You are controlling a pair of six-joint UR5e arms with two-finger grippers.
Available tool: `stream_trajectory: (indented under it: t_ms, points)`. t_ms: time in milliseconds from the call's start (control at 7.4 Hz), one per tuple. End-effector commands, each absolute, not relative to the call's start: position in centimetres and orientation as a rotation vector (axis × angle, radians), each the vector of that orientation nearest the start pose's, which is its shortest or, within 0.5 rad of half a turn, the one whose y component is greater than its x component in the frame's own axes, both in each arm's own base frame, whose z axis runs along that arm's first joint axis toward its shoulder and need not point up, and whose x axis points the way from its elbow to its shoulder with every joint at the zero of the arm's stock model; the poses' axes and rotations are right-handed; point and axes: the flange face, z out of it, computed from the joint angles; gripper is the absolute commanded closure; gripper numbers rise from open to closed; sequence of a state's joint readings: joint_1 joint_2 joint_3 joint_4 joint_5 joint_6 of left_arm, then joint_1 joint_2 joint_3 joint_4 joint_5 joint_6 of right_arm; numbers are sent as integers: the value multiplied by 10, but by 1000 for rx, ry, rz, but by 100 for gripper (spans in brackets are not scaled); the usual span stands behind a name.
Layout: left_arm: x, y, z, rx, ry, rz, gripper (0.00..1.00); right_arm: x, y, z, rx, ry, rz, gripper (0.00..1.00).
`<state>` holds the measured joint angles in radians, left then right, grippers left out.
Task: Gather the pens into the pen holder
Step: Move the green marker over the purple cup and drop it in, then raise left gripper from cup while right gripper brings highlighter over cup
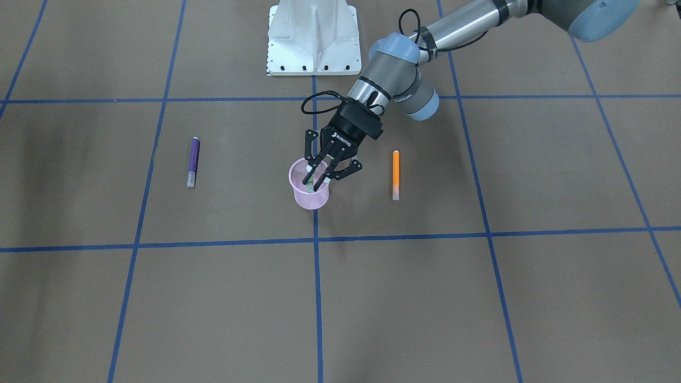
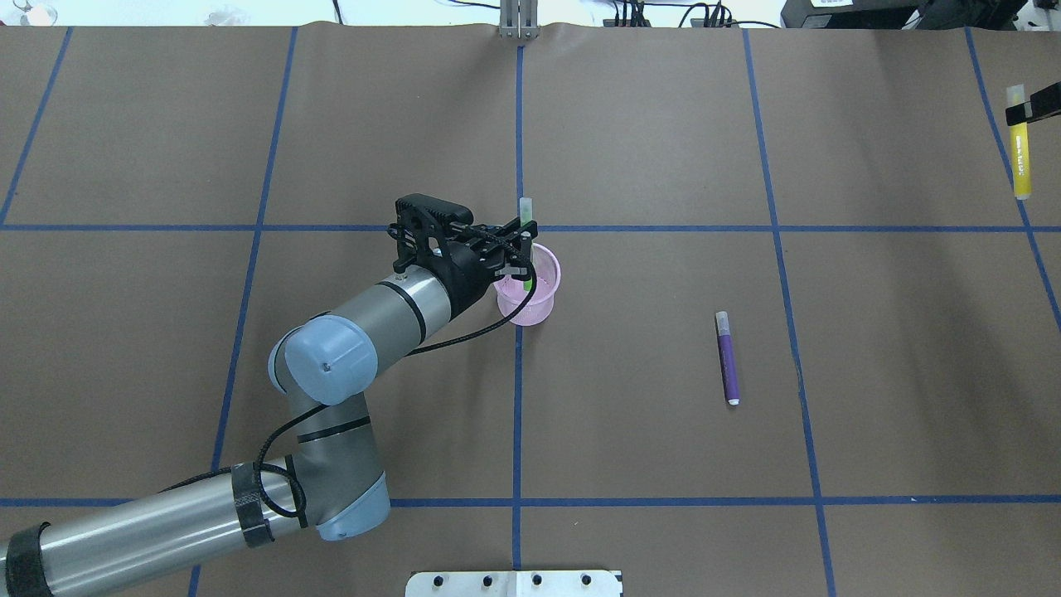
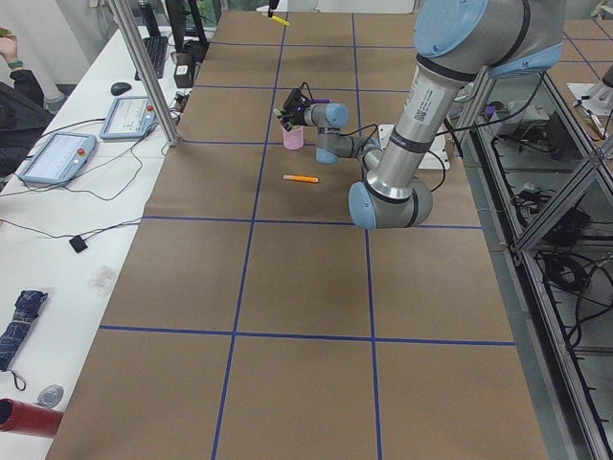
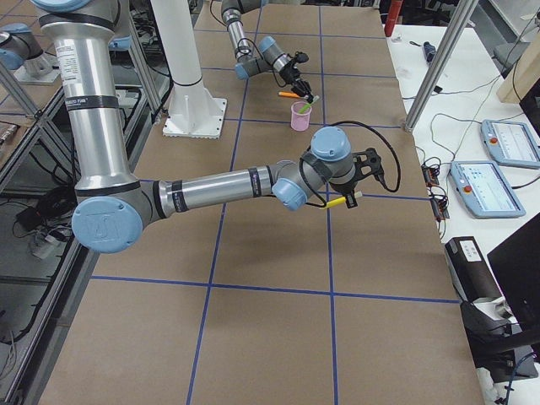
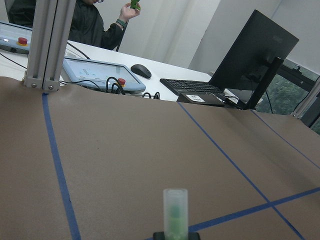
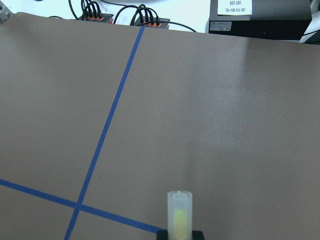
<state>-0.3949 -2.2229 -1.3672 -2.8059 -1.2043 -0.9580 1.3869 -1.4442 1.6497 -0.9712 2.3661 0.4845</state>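
The pink mesh pen holder (image 1: 311, 198) (image 2: 536, 305) stands near the table's middle. My left gripper (image 1: 313, 184) (image 2: 522, 259) is right over it, shut on the bright green pen (image 2: 526, 236), which is held at a slant with its lower end inside the cup; its pale cap shows in the left wrist view (image 5: 175, 210). The purple pen (image 1: 193, 161) (image 2: 728, 358) and the orange pen (image 1: 396, 174) lie flat on either side of the cup. My right gripper (image 2: 1025, 108) (image 4: 348, 199) is far off at the table's side, shut on a yellow pen (image 2: 1021, 162) (image 6: 179, 215).
The robot's white base (image 1: 314, 37) stands at the table's edge behind the cup. Aluminium posts (image 3: 144, 67) (image 4: 439, 59) and a white desk with tablets (image 3: 57, 153) line the far side. Blue tape lines cross the brown table.
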Motion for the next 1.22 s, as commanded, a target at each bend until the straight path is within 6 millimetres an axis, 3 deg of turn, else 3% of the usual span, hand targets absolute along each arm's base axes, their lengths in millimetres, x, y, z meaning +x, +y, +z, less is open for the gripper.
stream_trajectory:
  t_ms: [0,406,676,811,1082]
  points:
    - [570,-420,211,1042,1342,-146,2,-40,-557,469,546,-967,-77,100]
    - [535,-413,161,1019,1388,-98,2,-41,-560,441,624,-981,-111,100]
    - [499,-445,145,954,1297,-66,1,-45,-576,392,677,-1017,-100,100]
    - [481,-467,147,867,1265,-65,1,-53,-580,362,707,-1040,-104,100]
    - [421,-516,156,646,1170,-5,1,-107,-576,308,772,-1060,-110,100]
